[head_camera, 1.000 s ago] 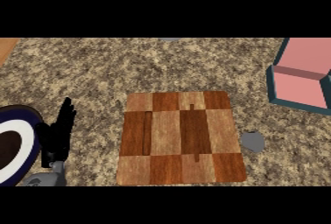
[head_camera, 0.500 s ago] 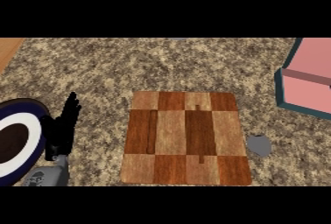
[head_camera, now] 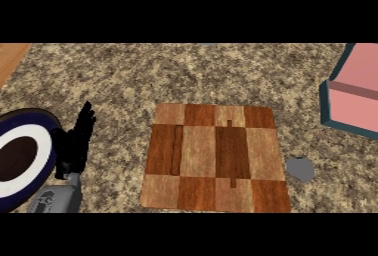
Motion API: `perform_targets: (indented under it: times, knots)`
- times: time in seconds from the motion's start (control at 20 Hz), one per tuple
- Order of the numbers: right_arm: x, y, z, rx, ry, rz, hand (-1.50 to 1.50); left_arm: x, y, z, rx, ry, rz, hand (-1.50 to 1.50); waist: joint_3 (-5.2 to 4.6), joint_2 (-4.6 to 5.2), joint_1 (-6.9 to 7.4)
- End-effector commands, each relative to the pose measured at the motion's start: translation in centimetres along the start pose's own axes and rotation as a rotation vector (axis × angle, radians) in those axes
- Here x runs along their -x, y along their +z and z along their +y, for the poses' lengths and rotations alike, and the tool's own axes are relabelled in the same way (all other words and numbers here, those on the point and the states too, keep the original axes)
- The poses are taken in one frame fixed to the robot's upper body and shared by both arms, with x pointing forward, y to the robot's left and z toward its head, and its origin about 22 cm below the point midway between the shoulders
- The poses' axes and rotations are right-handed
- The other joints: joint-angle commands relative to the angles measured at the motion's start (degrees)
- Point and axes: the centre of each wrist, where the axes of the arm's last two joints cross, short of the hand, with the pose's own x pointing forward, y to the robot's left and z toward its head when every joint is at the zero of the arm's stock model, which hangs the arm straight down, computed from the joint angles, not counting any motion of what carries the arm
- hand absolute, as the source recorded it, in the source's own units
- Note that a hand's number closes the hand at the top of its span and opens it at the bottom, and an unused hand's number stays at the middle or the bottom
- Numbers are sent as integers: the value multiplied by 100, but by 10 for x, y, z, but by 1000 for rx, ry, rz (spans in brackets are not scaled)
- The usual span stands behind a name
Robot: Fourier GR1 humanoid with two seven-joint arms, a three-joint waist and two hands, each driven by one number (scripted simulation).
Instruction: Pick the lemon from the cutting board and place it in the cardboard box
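Note:
The wooden checkered cutting board lies in the middle of the speckled counter, and no lemon shows on it or anywhere else in view. At the right edge stands the box, pink inside with teal outer walls and cut off by the frame. My left hand stands at the left, fingers straight and pointing up, between the board and a plate. It holds nothing. My right hand is out of view.
A dark blue plate with a white ring and a brown middle sits at the left edge, right beside my left hand. A small grey blob lies on the counter just right of the board. A strip of wood shows at the top left.
The whole scene has drifted a little to the right in view, so more of the plate shows and less of the box. My left hand keeps its upright pose.

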Motion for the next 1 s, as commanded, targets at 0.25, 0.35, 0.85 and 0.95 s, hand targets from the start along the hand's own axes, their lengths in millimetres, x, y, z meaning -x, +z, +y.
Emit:
perform_targets:
  times: [0.25, 0.35, 0.85, 0.95]
  knots:
    - [53, -33, 47, -49, -65, 154, -150, -2, 2, -12, 5, 1, 6, 0, 7, 18, 19]
    - [46, -48, 56, -100, -140, 142, -150, 9, 12, -7, 4, -5, 2, 0, 8, 20, 76]
    - [69, -46, 70, 25, -596, -63, -150, -12, -2, -4, -18, 5, -4, 0, 18, 8, -55]
    - [89, -31, 53, 39, -701, -53, -150, 10, 8, 3, -1, -8, 3, 0, 14, 13, -68]
